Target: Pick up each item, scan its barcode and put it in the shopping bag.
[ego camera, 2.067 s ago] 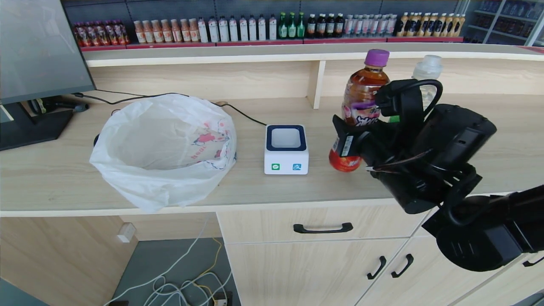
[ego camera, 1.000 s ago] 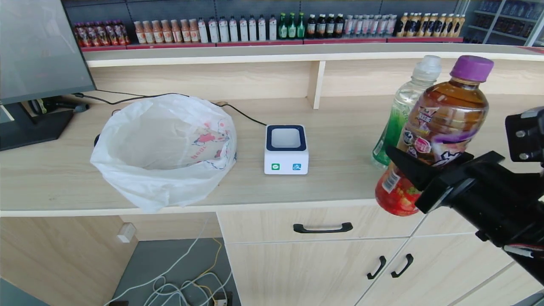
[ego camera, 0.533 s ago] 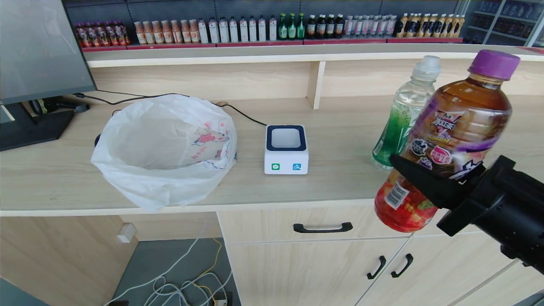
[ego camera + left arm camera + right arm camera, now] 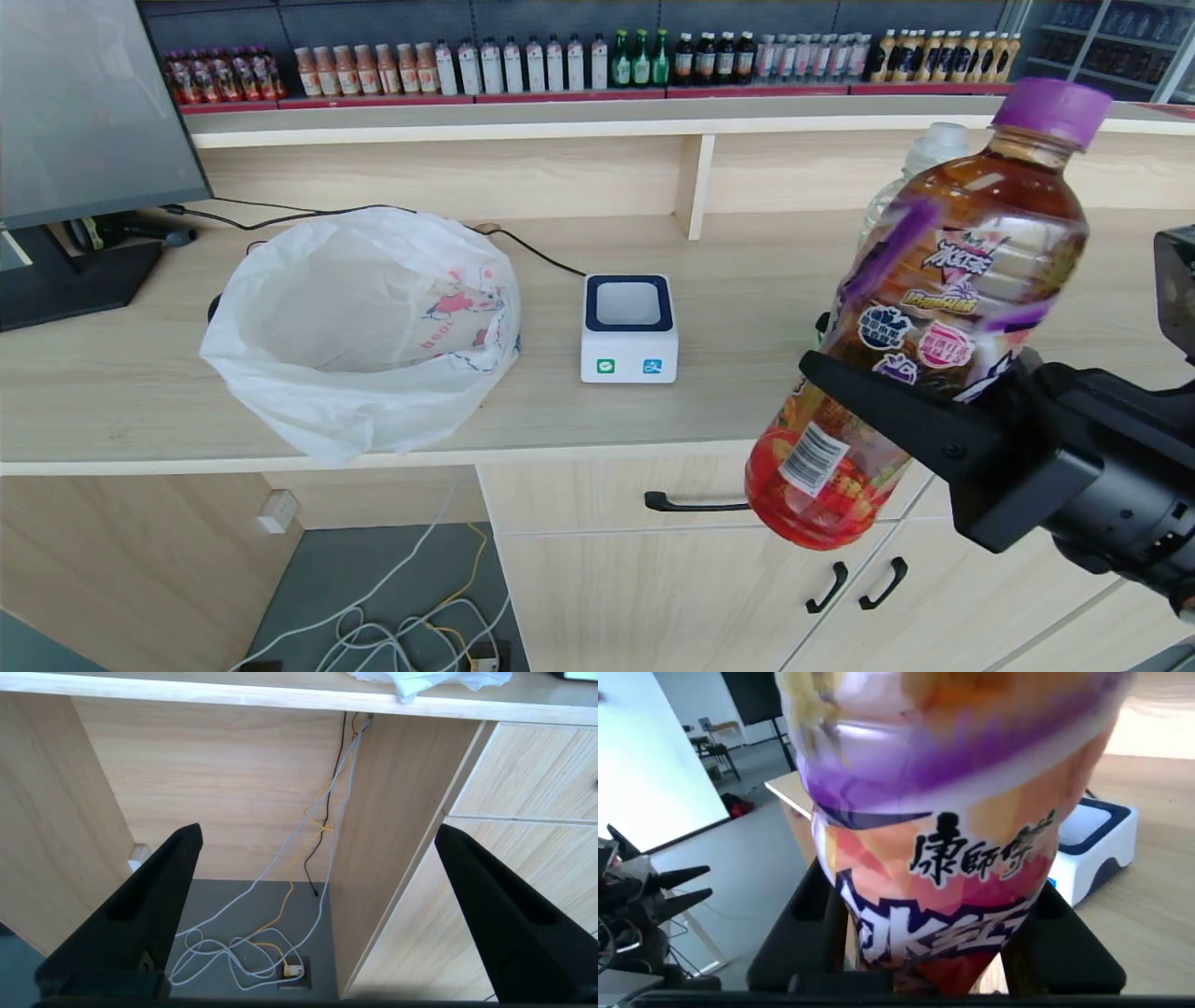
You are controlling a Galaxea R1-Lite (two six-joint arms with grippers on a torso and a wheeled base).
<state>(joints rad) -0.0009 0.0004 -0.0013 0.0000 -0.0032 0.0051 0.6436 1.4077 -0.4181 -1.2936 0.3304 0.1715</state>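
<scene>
Out past the front edge of the tabletop (image 4: 112,401) now, the tea bottle (image 4: 943,280) has been lifted and tipped, right fingers (image 4: 887,415) pinching its lower half, barcode (image 4: 814,459) showing. Pickup's done, scanner (image 4: 628,327) next I reckon.

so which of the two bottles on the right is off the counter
The purple-capped bottle, held tilted in the right pincer; the clear white-capped bottle stands on the counter behind it.
</scene>
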